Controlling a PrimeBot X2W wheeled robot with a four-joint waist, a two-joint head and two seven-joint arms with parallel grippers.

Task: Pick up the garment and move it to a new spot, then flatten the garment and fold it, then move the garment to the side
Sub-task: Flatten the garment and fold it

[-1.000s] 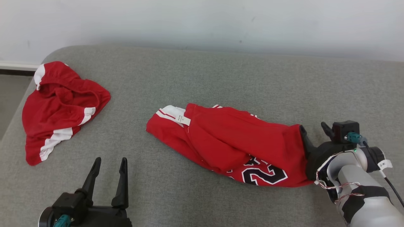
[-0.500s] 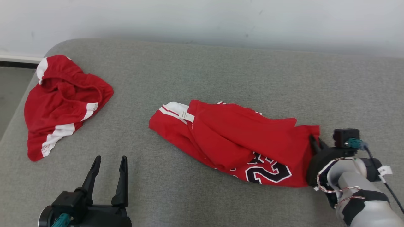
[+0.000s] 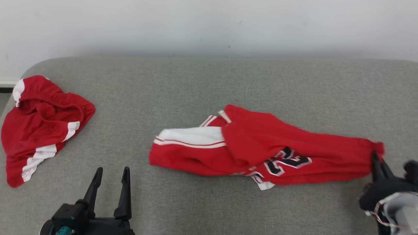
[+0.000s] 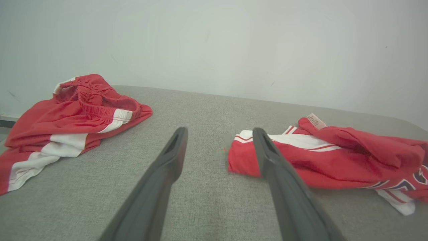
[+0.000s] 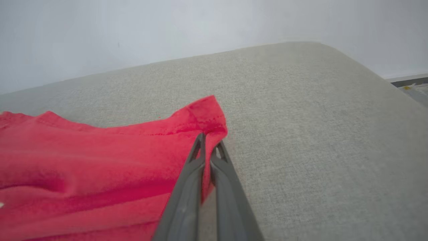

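The garment (image 3: pixel 261 147) is a red jersey with white trim and dark numerals, lying stretched out sideways in the middle of the grey cushion (image 3: pixel 196 85). My right gripper (image 3: pixel 376 158) is shut on its right-hand corner, low over the cushion. In the right wrist view the two fingers (image 5: pixel 209 142) pinch the red hem of the garment (image 5: pixel 100 167). My left gripper (image 3: pixel 112 171) stands open at the lower left, holding nothing. In the left wrist view its right finger overlaps the left end of the garment (image 4: pixel 334 157), and the left gripper (image 4: pixel 219 134) is short of it.
A second red piece with white stripes (image 3: pixel 39 124) lies crumpled at the cushion's left end, also in the left wrist view (image 4: pixel 73 113). A pale wall rises behind. The cushion's right edge drops to the floor (image 5: pixel 409 83).
My right gripper has shut on the garment's right corner and drawn it to the right, stretching the jersey out. The head camera has shifted too. The left gripper stays open.
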